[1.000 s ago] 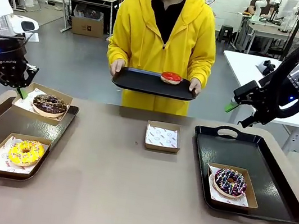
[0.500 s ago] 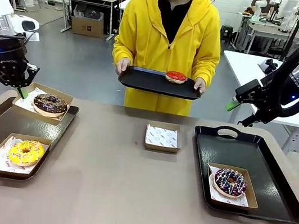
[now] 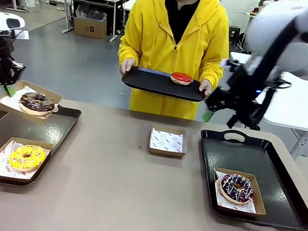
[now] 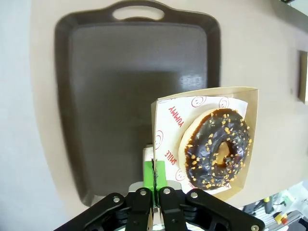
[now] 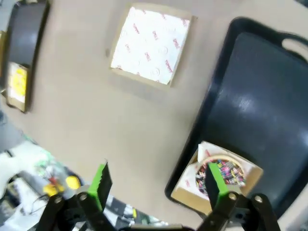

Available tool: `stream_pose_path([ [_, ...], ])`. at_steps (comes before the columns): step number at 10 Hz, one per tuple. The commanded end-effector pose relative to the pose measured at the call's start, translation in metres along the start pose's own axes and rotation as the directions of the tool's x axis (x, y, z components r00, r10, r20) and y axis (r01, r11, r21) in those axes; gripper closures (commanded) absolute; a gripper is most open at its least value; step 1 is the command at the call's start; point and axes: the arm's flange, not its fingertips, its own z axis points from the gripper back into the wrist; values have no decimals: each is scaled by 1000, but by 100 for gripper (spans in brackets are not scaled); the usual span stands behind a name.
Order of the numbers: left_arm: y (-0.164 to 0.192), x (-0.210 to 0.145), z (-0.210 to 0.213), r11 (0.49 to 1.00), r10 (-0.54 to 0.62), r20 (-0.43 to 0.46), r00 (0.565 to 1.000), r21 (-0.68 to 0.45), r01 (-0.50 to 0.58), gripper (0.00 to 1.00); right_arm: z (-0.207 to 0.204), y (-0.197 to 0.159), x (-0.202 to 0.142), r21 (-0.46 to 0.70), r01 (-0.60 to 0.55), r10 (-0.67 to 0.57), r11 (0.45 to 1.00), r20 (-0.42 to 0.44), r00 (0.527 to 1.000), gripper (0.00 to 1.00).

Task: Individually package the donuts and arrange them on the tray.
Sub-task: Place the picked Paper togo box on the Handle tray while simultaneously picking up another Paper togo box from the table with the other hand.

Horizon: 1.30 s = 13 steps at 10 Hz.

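Observation:
My left gripper [image 3: 6,85] is shut on the rim of a paper-lined box [image 3: 19,105] that carries the chocolate donut [image 3: 37,102], held tilted just above the left tray [image 3: 52,131]. In the left wrist view the fingers [image 4: 148,174] pinch the box wall beside the chocolate donut [image 4: 215,148]. The yellow donut [image 3: 26,157] lies boxed on that tray. The purple donut [image 3: 237,187] sits boxed on the right tray [image 3: 264,162]. My right gripper [image 3: 216,109] hangs open in the air left of that tray's handle. The person holds a black tray [image 3: 147,82] with the red donut [image 3: 181,78].
An empty paper-lined box [image 3: 168,142] stands at the table's middle, also seen under my right gripper [image 5: 159,183] as the empty box [image 5: 151,45]. The purple donut [image 5: 220,172] and right tray [image 5: 260,110] lie below it. Bare tabletop spreads along the front.
My left gripper has carried the chocolate donut's box leftward. The right arm has swung left toward the table's middle. The person's tray stays raised.

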Motion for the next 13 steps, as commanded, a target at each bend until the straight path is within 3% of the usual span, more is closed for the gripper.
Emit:
stream_pose_path([
  [1, 25, 5, -4, 997, -38, -6, 999, 67, 38, 99, -22, 13, 42, -130, 10, -17, 991, -48, 999, 0],
  [5, 50, 14, -25, 996, 55, -33, 998, 71, -53, 99, -86, 20, 80, -259, 5, -23, 966, -66, 998, 0],
  [6, 45, 5, -19, 997, 1, -43, 999, 82, 2, 99, -96, 15, 87, -244, 25, -39, 969, -52, 998, 0],
  [11, 45, 5, -19, 997, 1, -43, 999, 82, 2, 99, -152, 14, 98, -264, 134, -112, 955, 95, 989, 0],
  [12, 45, 5, -19, 997, 1, -43, 999, 82, 2, 99, -148, 16, 96, -258, 159, -135, 953, 105, 985, 0],
  [13, 45, 5, -19, 997, 1, -43, 999, 82, 2, 99, -144, 15, 97, -221, 91, -83, 971, 47, 995, 0],
])
